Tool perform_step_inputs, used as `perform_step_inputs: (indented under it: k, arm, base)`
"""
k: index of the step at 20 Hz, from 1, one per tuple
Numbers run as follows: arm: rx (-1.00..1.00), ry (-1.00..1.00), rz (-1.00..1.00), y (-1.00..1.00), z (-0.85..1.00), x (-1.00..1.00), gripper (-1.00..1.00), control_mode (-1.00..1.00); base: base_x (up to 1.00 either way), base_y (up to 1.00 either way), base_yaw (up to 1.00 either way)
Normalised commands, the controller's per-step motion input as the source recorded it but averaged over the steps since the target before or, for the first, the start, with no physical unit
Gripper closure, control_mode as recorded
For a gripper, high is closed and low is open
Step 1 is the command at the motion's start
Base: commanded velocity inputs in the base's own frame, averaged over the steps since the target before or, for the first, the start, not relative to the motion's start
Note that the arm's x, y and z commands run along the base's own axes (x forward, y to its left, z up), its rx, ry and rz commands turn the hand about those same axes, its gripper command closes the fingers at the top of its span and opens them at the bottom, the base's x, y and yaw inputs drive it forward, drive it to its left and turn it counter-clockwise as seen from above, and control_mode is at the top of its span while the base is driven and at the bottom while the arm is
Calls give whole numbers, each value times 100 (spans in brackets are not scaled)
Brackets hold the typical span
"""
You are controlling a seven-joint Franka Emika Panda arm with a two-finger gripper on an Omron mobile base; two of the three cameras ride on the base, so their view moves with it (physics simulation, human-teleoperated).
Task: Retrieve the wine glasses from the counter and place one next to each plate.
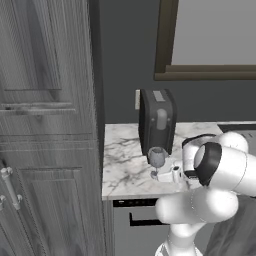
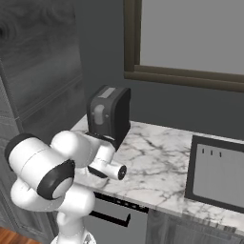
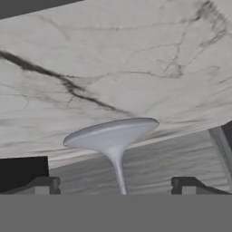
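Observation:
One wine glass (image 1: pixel 156 158), see-through grey-blue, stands upright on the white-grey marble counter (image 1: pixel 125 160) just in front of a dark coffee machine. My gripper (image 1: pixel 163 175) is low at the glass's right side, at stem height. In the hand view, which is rolled over, the glass's round foot (image 3: pixel 111 133) rests on the marble and its thin stem (image 3: pixel 119 174) runs between my two fingertips (image 3: pixel 43 186). The gripper (image 3: pixel 114 186) stands open, with wide gaps on both sides of the stem. The plates are out of view.
The dark coffee machine (image 1: pixel 157 122) stands close behind the glass, against the wall. A tall grey wood cabinet (image 1: pixel 45 125) bounds the counter on the left. A grey sink with a dark rim lies at the counter's right. Below is a dishwasher front with a black bar handle (image 2: pixel 112 217).

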Motion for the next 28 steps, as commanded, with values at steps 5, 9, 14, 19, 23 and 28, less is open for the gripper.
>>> perform_step_inputs:
  k: [5,9,14,19,23,28]
  arm:
    - [0,0,-2,0,8,-2,100,-100]
    - [0,-4,0,0,44,-33,100,-100]
    - [-4,-18,0,8,90,-48,100,-100]
    - [-5,-22,0,5,100,-59,100,-100]
    - [-4,-23,0,0,100,-78,100,-100]
    - [-2,-8,1,0,100,-72,100,-100]
  base:
    - [0,0,0]
    - [0,0,0]
    - [0,0,0]
    - [0,0,0]
    - [0,0,0]
    - [0,0,0]
